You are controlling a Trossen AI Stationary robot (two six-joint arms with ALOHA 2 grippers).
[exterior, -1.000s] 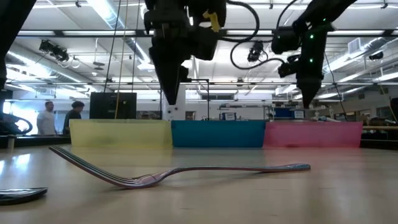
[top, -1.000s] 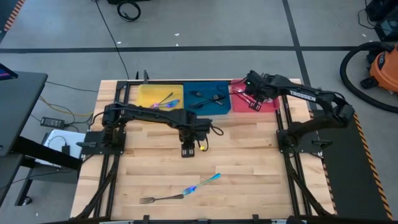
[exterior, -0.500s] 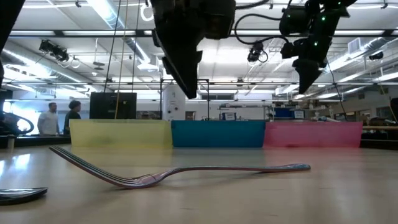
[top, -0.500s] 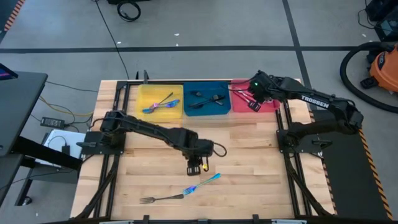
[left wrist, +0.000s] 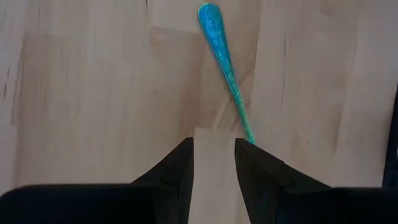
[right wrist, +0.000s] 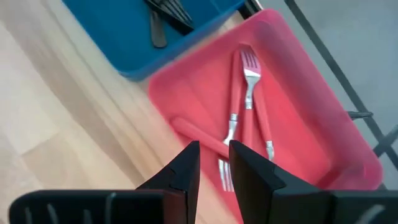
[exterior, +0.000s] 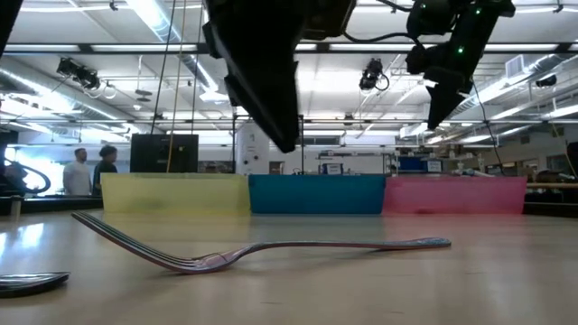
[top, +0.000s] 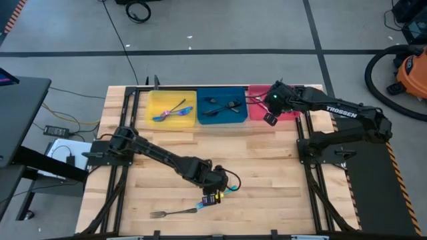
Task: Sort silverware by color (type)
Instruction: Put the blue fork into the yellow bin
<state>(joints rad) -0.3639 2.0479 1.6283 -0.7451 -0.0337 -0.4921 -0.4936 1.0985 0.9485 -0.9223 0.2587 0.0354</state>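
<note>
One iridescent blue-rainbow fork (top: 180, 211) lies on the wood near the table's near edge. In the low view the fork (exterior: 307, 246) rests on its neck and handle end, with its tines raised. My left gripper (top: 212, 198) hovers over the fork's blue handle (left wrist: 222, 56), open by a narrow gap and above the table (exterior: 287, 143). My right gripper (top: 269, 119) hangs at the red tray's near edge, narrowly open and empty (right wrist: 214, 149). Red-handled forks (right wrist: 249, 93) lie in the red tray, dark ones (top: 223, 105) in the blue tray, and iridescent ones (top: 173, 112) in the yellow tray.
Yellow tray (top: 155, 100), blue tray (top: 203, 119) and red tray (top: 293, 113) stand side by side along the far edge. A dark flat object (exterior: 27, 282) shows at the low view's near left. People stand in the room behind. Bare wood lies between the trays and the fork.
My left gripper has swept from just in front of the trays toward the near edge and come down over the fork's handle. My right gripper has risen above the red tray. The fork has stayed still.
</note>
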